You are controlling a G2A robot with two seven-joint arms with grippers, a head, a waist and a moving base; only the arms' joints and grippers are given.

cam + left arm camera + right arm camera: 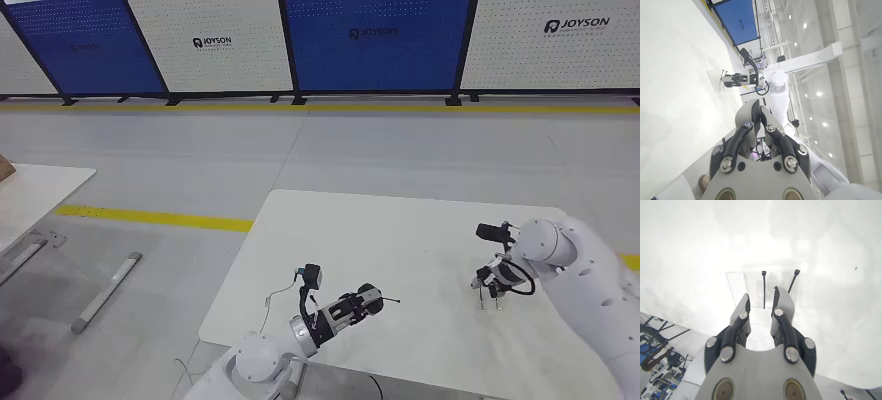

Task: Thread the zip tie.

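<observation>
Nearest us, the open right gripper (761,291) straddles a thin black plastic zip tie (764,284) lying flat on a clear holder (734,284); the left gripper (759,105) is closed. We judge the tie light, springy, slick: pinch mid-strap.

Clear plate (738,285) on white table (400,250)

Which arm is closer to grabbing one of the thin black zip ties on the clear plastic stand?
The right. The right gripper is open at the clear plastic stand, with one thin black zip tie lined up between its fingers. The left gripper is shut and far across the white table.
</observation>
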